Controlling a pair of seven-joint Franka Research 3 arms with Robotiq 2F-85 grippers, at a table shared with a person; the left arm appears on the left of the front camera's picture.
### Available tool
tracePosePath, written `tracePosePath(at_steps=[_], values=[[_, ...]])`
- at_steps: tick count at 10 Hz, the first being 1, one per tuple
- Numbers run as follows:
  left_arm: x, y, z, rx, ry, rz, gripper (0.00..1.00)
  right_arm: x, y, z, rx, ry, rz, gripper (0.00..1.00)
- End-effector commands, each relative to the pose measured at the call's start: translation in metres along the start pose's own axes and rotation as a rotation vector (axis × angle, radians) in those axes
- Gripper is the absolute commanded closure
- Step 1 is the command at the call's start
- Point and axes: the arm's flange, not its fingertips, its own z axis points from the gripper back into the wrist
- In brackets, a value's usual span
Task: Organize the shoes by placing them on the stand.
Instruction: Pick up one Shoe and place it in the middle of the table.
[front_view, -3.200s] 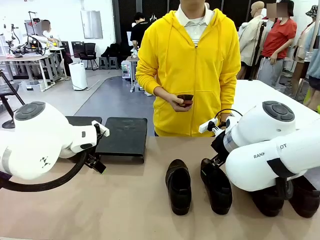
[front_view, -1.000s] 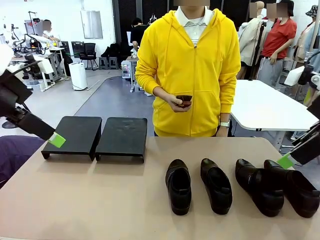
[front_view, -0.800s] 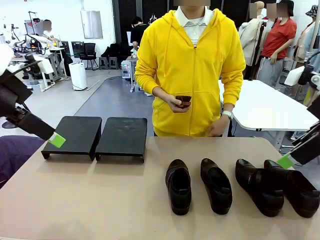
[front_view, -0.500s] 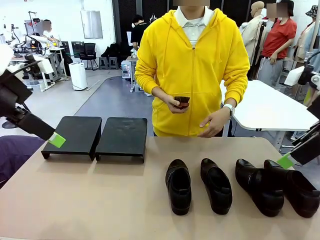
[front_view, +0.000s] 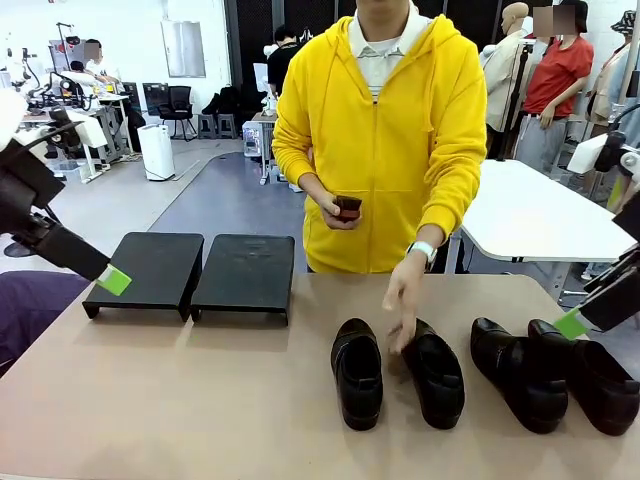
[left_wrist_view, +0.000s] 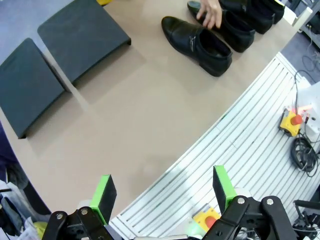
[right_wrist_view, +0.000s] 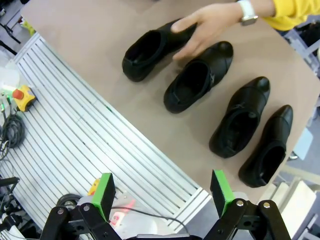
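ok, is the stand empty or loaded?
Empty. Both platforms of the stand are bare; all four shoes sit in a row on the table, the person's hand reaching between two of them.

Shoes on table: black leather, smooth, slight sheen.
Stand on table: black, matt, plastic-looking.
Table top: tan, matt, smooth.
Hoodie behind table: yellow cloth, soft.
Ribbed panel below table edge: pale metal, grooved.
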Motion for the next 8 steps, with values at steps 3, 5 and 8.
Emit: tracePosePath(at_steps=[3, 5, 8], values=[[0.0, 0.0, 0.0, 0.0, 0.0, 0.0, 0.0, 0.007, 0.001, -0.007, -0.01, 0.005, 0.001, 0.0], [0.0, 0.0, 0.0, 0.0, 0.0, 0.0, 0.0, 0.0, -0.009, 0.004, -0.176, 0.057, -0.213, 0.0], [0.0, 0.0, 0.0, 0.0, 0.0, 0.0, 0.0, -0.013, -0.033, -0.005, -0.383, 0.205, -0.346, 0.0]])
